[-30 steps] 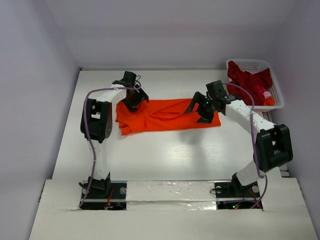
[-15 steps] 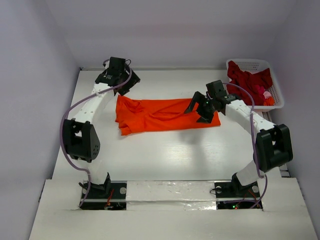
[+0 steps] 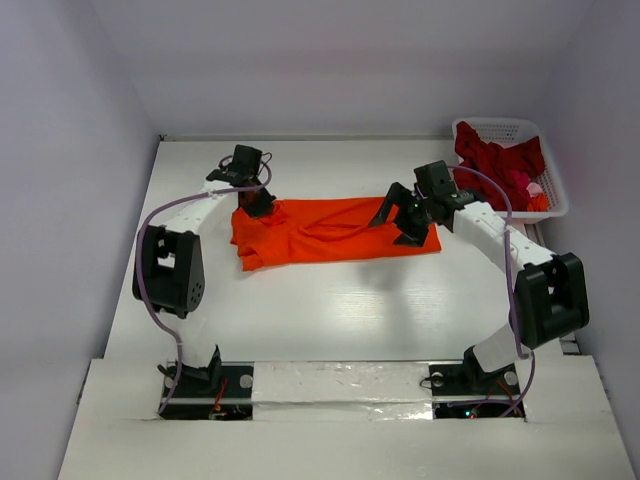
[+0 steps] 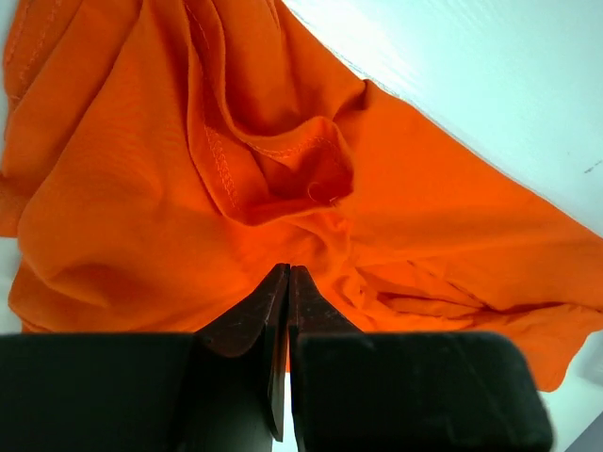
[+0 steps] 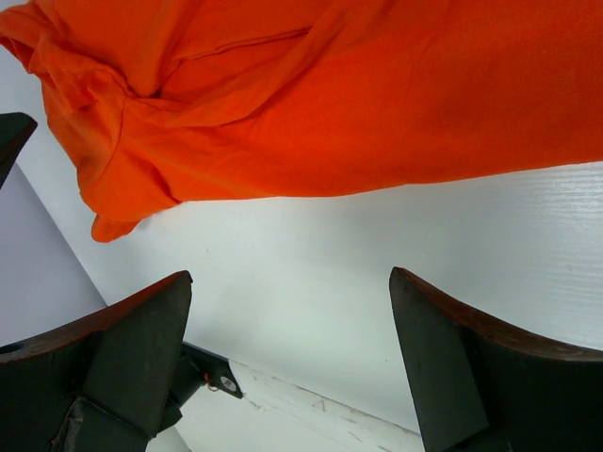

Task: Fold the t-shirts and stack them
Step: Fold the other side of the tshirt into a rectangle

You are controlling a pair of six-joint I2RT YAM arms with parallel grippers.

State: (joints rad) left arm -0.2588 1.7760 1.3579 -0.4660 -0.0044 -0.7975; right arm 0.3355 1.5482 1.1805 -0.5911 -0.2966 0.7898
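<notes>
A bright orange t-shirt (image 3: 330,230) lies spread sideways across the middle of the table, crumpled at its left end. My left gripper (image 3: 257,204) is at the shirt's upper left corner. In the left wrist view its jaws (image 4: 287,269) are pressed together with their tips empty above the bunched orange fabric (image 4: 141,188). My right gripper (image 3: 398,228) hovers over the shirt's right end. It stands open (image 5: 290,275), with only bare table between its fingers and the orange cloth (image 5: 377,94) beyond them. Dark red t-shirts (image 3: 495,160) are heaped in the basket.
The white lattice basket (image 3: 500,124) stands at the back right corner, with a bit of pink cloth (image 3: 531,187) among the red shirts. Walls close in the table on the left, back and right. White table (image 3: 330,310) lies between the shirt and the arm bases.
The left arm swung off the shirt toward the back left, then came back to its upper left corner, and its jaws went from open to shut. The right arm held still.
</notes>
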